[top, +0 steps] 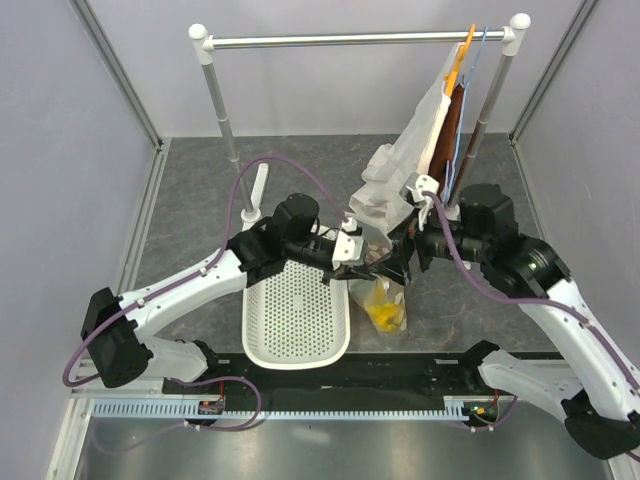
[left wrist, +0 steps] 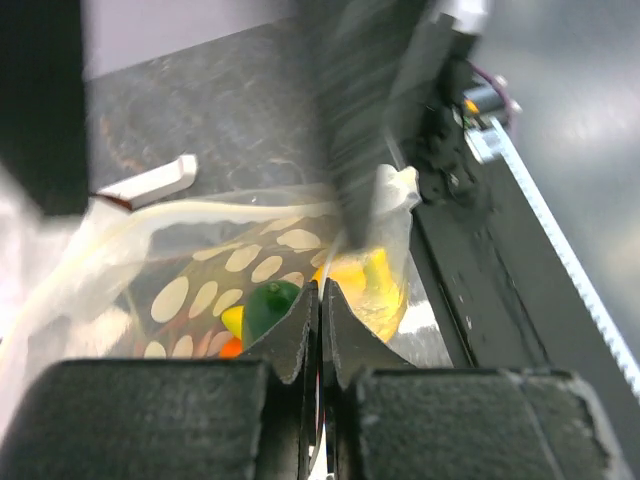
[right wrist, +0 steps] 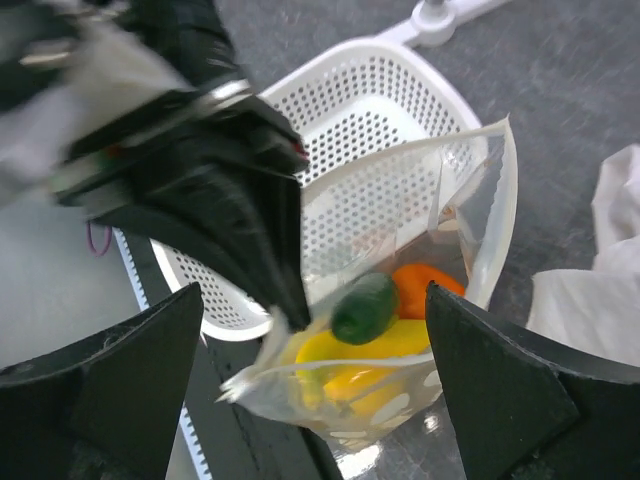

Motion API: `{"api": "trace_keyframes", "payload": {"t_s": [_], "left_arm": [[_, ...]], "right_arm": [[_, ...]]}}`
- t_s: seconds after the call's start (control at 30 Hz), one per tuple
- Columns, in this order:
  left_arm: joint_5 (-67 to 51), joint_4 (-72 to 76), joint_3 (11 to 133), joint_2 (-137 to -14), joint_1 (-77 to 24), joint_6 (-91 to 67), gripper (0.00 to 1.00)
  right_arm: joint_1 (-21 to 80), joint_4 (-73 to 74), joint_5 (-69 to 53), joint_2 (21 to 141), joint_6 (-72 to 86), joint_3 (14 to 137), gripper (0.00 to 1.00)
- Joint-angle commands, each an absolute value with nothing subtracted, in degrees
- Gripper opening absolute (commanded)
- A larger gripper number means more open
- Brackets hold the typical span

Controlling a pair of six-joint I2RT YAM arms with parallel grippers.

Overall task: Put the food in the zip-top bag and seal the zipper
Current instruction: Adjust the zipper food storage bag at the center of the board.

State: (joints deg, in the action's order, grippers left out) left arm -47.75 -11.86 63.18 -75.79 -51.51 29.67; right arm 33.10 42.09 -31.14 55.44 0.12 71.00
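Four pieces of food are carried inside the zip-top bag (right wrist: 470,230): a dark green cucumber (right wrist: 365,305), an orange (right wrist: 425,285), a yellow banana (right wrist: 370,342) and, beneath it, what is taken to be the yellow bell pepper (right wrist: 350,390). The bag is held up just beside the white perforated basket (top: 297,310), over the table (top: 200,190); whether its bottom rests on anything cannot be told. The film is judged thin, floppy and slippery, and the load is expected to sag it and pull the mouth askew. Hold is therefore best taken on the stiffer zipper (right wrist: 400,160) strip, near a corner, not on the loose wall. The left hand (left wrist: 320,300) is closed, its jaws pinched on the bag's upper edge, with the arm reached in over the basket's far rim. The right hand (right wrist: 312,300) is spread wide and grips nothing; the bag lies between its fingers, and the arm is bent in from the right toward the left hand.
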Motion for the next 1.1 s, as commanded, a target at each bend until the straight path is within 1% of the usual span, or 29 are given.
{"api": "trace_keyframes", "payload": {"t_s": [0.0,0.07,0.17,0.2,0.27,0.3,0.33,0.4,0.43,0.57,0.6,0.7,0.8,0.9,0.93,0.97,1.07], "left_arm": [[-39.7,2.0,63.5,-77.6,-51.7,10.9,0.02],[-36.5,4.4,63.0,-77.6,-51.9,9.0,0.02],[-30.9,4.9,64.0,-77.6,-52.7,6.6,0.02],[-29.2,6.0,63.9,-77.3,-53.3,5.5,0.02],[-23.9,7.2,63.5,-76.5,-54.2,4.7,0.02],[-22.1,8.2,62.5,-76.2,-56.1,4.6,0.02],[-18.0,8.2,62.1,-76.0,-57.7,5.4,0.02],[-13.6,8.8,61.0,-76.4,-63.2,8.1,0.02],[-11.6,9.1,60.9,-76.9,-64.2,7.5,0.02],[-10.8,9.3,62.6,-80.9,-65.6,2.6,0.02],[-10.6,9.8,62.5,-81.7,-65.6,2.4,0.02],[-10.8,13.4,61.5,-82.1,-65.6,3.2,0.02],[-11.8,13.0,62.0,-82.2,-65.4,3.2,0.02],[-11.8,12.3,62.5,-82.1,-63.5,1.2,0.02],[-11.7,12.0,62.8,-82.4,-62.8,0.6,0.02],[-11.6,11.3,63.5,-82.5,-62.1,-2.6,0.02],[-11.4,11.7,63.7,-82.6,-60.1,-6.3,0.02]], "right_arm": [[32.9,42.0,-25.5,49.6,-1.8,72.2,0.98],[32.9,42.2,-23.0,46.9,-2.5,71.9,0.98],[32.9,43.9,-20.7,43.7,-4.9,71.5,0.94],[33.0,44.6,-20.5,43.0,-5.4,71.3,0.89],[32.9,46.5,-19.9,41.3,-6.2,70.2,0.84],[32.9,47.0,-19.3,40.9,-6.6,69.6,0.77],[32.9,47.3,-17.2,39.6,-6.8,68.7,0.75],[32.9,47.1,-14.5,37.9,-7.8,64.6,0.71],[32.9,46.6,-13.3,35.9,-8.8,62.9,0.7],[32.9,45.7,-13.5,30.9,-11.8,56.2,0.65],[32.9,45.6,-13.3,30.1,-12.7,55.8,0.6],[32.9,43.9,-11.9,27.2,-12.4,54.7,0.52],[32.9,44.6,-13.0,26.8,-13.2,55.4,0.55],[33.0,49.1,-16.6,30.7,-17.2,59.7,0.62],[32.9,50.7,-16.2,31.9,-18.5,60.5,0.64],[32.9,51.4,-15.4,33.4,-19.1,62.3,0.68],[33.0,54.6,-17.0,38.0,-20.7,64.4,0.69]]}}
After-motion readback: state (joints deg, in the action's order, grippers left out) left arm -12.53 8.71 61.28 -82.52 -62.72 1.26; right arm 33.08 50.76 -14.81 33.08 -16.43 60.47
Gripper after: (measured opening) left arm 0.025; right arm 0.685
